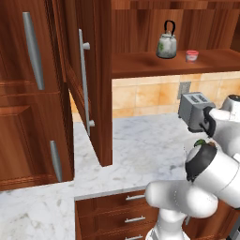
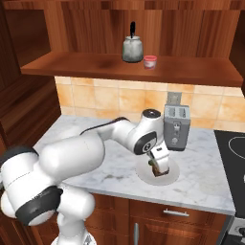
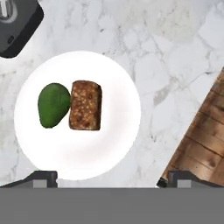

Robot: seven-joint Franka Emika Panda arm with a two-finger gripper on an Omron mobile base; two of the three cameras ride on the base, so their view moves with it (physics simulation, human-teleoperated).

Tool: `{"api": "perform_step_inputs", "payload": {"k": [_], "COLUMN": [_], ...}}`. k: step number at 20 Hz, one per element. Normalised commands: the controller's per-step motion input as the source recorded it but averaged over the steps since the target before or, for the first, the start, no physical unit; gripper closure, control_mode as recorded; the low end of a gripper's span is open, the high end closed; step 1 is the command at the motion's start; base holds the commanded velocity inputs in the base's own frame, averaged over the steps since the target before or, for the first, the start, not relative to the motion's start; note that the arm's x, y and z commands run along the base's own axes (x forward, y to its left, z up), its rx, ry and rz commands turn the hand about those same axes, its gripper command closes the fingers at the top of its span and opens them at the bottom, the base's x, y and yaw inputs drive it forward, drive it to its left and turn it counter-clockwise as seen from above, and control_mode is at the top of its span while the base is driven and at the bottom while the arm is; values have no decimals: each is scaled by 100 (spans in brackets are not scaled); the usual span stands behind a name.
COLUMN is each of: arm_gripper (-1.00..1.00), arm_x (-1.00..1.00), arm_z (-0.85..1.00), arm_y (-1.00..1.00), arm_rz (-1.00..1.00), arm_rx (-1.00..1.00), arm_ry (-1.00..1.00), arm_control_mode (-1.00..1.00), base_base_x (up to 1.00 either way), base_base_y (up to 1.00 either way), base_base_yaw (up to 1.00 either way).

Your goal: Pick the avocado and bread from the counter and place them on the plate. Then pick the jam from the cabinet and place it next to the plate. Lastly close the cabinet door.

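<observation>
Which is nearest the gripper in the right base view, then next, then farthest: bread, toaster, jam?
Gripper, fingers spread, hangs over the plate.
1. Bread: on the plate, directly beneath.
2. Toaster: on the counter just behind the plate.
3. Jam: up on the cabinet shelf, beside the kettle.

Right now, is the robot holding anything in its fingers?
Nothing is held. The fingers stand open above the round white plate, where the dark-green avocado and brown bread chunk lie.
</observation>
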Motion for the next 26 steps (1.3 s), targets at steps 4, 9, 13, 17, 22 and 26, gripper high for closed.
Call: {"api": "perform_step_inputs", "payload": {"k": [4, 9, 13, 17, 22, 26], "arm_gripper": [-100, -100, -100, -100, -100, -100], "arm_x": [-28, -21, -20, -17, -15, -9], "arm_z": [28, 30, 37, 44, 52, 55], "arm_y": [29, 29, 23, 17, 15, 10], "arm_rz": [29, 30, 35, 31, 31, 19], "arm_rx": [-15, -17, -11, -7, -5, -12], "arm_ry": [-8, -5, -11, -4, -6, -8], "arm_control_mode": [-100, -100, -100, -100, -100, -100], "base_base_x": [0, 0, 0, 0, 0, 0], "base_base_y": [0, 0, 0, 0, 0, 0], "base_base_yaw": [0, 0, 0, 0, 0, 0]}}
